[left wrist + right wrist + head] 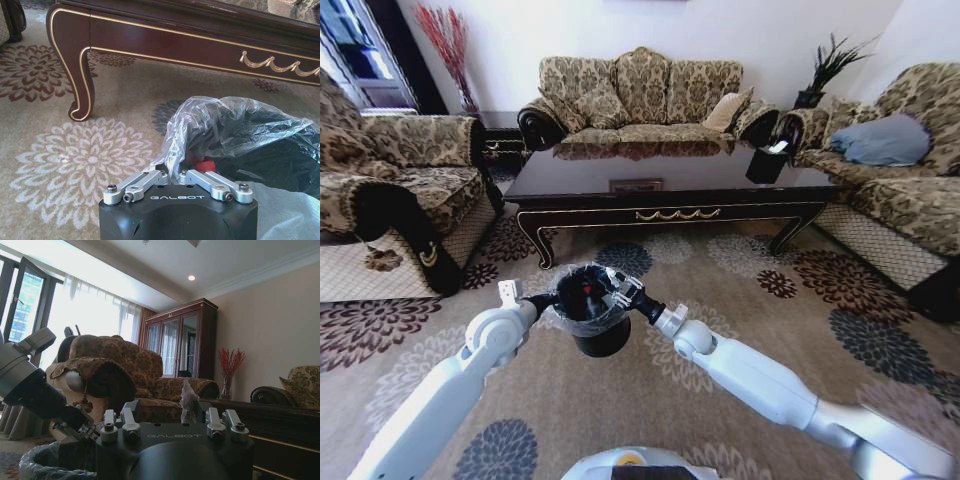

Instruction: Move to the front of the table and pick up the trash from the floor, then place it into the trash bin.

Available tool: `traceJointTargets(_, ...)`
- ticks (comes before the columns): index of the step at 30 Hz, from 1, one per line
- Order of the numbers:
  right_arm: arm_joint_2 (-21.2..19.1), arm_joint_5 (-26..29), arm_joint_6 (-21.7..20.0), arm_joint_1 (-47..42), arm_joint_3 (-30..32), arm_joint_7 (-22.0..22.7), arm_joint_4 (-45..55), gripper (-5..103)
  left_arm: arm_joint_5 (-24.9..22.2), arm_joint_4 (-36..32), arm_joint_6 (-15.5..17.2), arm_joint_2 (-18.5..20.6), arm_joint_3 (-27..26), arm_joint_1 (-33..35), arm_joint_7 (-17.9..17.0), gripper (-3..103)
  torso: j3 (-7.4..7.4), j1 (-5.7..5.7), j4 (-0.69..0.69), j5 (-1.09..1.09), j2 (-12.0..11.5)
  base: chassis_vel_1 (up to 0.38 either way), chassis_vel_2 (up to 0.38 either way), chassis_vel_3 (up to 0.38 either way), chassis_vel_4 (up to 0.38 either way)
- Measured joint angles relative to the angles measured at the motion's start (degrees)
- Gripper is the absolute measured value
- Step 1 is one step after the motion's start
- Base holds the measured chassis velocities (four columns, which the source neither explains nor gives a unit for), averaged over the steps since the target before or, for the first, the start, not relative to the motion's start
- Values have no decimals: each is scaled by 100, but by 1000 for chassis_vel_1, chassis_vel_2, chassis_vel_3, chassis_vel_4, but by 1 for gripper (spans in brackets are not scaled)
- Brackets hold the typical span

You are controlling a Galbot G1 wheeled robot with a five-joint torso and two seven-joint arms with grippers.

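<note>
The trash bin point(592, 310) was a small round black bucket with a clear, crinkled liner bag point(225, 122) bunched around its rim, and it stood on the floor point(740, 290), a beige carpet strewn with big round flower medallions in maroon, navy and cream. It sat in front of the bench point(670, 180), the long low coffee table of glossy dark wood with gold trim and curved legs, and near the robot, roughly in the middle between its two arms. Inside the bin, a spot of red point(586, 287) showed against the black; from the left wrist camera the same red bit point(202, 165) lay just behind the plastic film. Both arms reached forward and inward so that they met at the bin. The left end effector point(542, 299) was at the left side of the rim, its silver fingers point(150, 177) drawn in close together with a fold of the clear liner pinched up between them. The right end effector point(632, 290) was at the right side of the rim, but partly open, a twist of plastic point(189, 402) standing up between its fingers point(215, 420). Sofas stood well back on three sides of the carpet.
</note>
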Motion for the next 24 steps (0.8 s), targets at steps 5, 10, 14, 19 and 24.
traceJointTargets(5,-71,23,5,-47,42,-107,105,76,37,28,2,2,-24,13,-1,4,0,0,0,0,1,0,0,0,0)
traceJointTargets(10,-100,22,22,-99,29,-193,181,96,60,73,2,-39,-27,6,0,4,0,0,0,0,0,0,0,0,0)
traceJointTargets(14,-93,10,22,-111,5,-205,186,100,118,125,2,-80,-27,10,11,4,0,0,0,0,0,0,0,0,0)
traceJointTargets(19,-88,-28,22,-230,115,-132,124,100,209,252,-21,-71,-197,122,86,4,0,0,0,-1,0,0,0,0,0)
traceJointTargets(24,-106,-313,-238,-399,329,687,-91,100,255,379,-58,87,-407,135,151,4,0,0,2,0,0,0,0,0,0)
